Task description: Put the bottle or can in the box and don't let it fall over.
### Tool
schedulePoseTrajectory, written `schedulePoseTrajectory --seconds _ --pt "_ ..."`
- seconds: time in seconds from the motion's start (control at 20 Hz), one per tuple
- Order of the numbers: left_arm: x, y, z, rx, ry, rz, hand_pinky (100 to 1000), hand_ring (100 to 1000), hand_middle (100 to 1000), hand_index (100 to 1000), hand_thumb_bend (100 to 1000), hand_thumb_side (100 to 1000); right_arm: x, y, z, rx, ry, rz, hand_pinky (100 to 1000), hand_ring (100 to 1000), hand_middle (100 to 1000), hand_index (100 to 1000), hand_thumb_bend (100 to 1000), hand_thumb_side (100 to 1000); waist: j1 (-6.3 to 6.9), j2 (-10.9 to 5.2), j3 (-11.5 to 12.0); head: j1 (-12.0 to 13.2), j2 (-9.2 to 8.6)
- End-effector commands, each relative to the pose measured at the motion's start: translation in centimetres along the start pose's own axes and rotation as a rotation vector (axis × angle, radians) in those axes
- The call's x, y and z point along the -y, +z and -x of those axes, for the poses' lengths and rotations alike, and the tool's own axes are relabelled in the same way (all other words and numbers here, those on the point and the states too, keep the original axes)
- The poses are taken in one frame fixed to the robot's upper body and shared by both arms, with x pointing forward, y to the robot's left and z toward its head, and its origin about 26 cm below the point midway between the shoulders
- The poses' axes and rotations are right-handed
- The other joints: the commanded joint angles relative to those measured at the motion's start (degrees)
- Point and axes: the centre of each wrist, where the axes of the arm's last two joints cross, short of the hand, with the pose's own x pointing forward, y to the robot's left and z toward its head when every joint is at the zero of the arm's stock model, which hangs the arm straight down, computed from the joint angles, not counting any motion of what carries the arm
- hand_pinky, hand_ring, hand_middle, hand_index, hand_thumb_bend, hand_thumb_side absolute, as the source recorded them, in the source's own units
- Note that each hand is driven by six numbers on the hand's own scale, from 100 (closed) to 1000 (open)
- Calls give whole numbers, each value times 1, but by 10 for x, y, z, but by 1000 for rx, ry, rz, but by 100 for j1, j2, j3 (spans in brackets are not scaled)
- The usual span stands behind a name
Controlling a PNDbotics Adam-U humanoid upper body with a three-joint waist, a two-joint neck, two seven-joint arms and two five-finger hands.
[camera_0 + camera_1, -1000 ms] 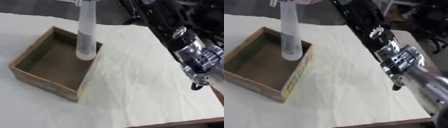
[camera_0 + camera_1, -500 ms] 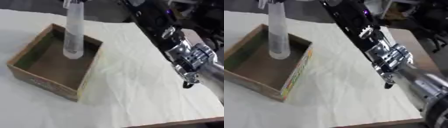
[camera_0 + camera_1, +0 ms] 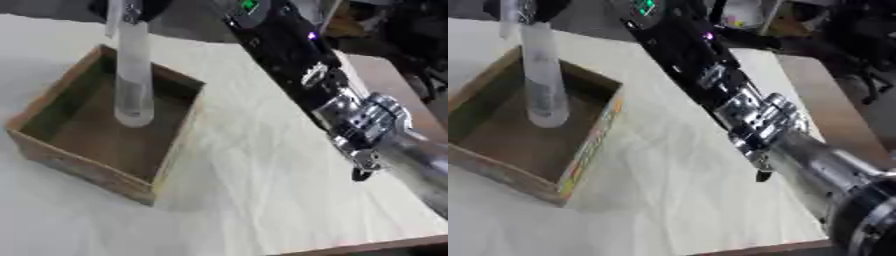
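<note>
The right hand [image 3: 131, 7], at the top edge, is closed round the top of a tall clear bottle [image 3: 133, 75], held upright with its base inside the wooden box [image 3: 171, 145]. Lowering looks nearly finished; whether it rests on the floor is unclear, and release remains

The right arm [image 3: 737, 107] comes in from the lower right and runs up toward the top of the view — a long black forearm past a silver wrist joint [image 3: 367, 122] with small lit spots near the top. The hand [image 3: 131, 7] at its far end shows only as a dark shape at the upper edge (its fingers cannot be made out). The left arm shows in neither view.
</note>
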Motion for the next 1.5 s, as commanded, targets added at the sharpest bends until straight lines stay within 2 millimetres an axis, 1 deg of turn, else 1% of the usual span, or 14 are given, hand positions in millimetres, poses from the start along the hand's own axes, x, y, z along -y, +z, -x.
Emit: schedulePoseTrajectory --seconds 0.05,0.1,0.15,0.25,0.3,0.35,0.4,0.45,0.55,0.65,0.85,1.05,1.15,1.5 --pt "1 -5 -9 36 -14 18 598 524 561 799 144 773 12 4 -3 -11 48 59 231 280 452 465 100 100 60 -63 -10 -19 -70" --pt "1 -5 -9 38 -14 18 598 523 561 799 144 773 11 4 -3 -18 57 58 414 419 553 598 227 100 60 -59 -12 -16 -76" --pt "1 -6 -10 39 -14 19 598 523 561 799 144 773 9 4 -3 -24 73 32 486 495 615 645 277 100 62 -56 -15 -16 -79" --pt "1 -6 -10 39 -13 20 598 523 561 799 144 774 7 3 -4 -14 113 -22 677 736 773 752 448 123 66 -54 -23 -19 -78" --pt "1 -6 -10 39 -13 19 598 523 561 799 144 773 8 4 -5 -6 133 -38 745 828 833 795 526 253 68 -55 -27 -18 -77" --pt "1 -6 -10 39 -12 19 598 523 561 799 144 773 8 5 -5 1 151 -47 789 884 873 823 526 301 71 -56 -31 -14 -77" --pt "0 -6 -10 39 -12 18 598 523 561 799 144 772 8 5 -5 6 165 -53 828 938 916 848 479 368 74 -60 -37 -10 -73" --pt "0 -6 -10 40 -12 17 599 523 561 799 144 772 9 6 -4 9 175 -54 843 965 938 860 448 390 78 -63 -44 -5 -69" --pt "0 -5 -10 40 -12 13 599 523 561 799 144 772 9 8 -3 9 184 -47 848 980 952 868 407 414 85 -68 -58 -2 -66" --pt "0 -5 -10 39 -12 12 599 523 561 799 144 772 9 10 -1 6 188 -40 845 978 953 868 401 407 92 -76 -77 8 -65" --pt "-1 -4 -10 37 -13 11 599 523 561 799 144 772 8 12 -1 5 199 -33 838 966 951 869 486 309 107 -99 -119 35 -55" --pt "-1 -4 -10 38 -13 8 599 523 562 799 144 771 4 13 -3 20 216 -95 837 942 936 855 542 208 116 -109 -161 66 -49" --pt "-1 -4 -10 38 -13 7 599 522 561 799 144 771 3 13 -4 31 218 -123 837 941 935 851 548 192 116 -111 -179 77 -46" --pt "-2 -2 -9 30 -17 2 599 521 561 800 144 771 4 18 -8 59 197 -157 839 941 939 847 535 195 142 -145 -283 143 -22"
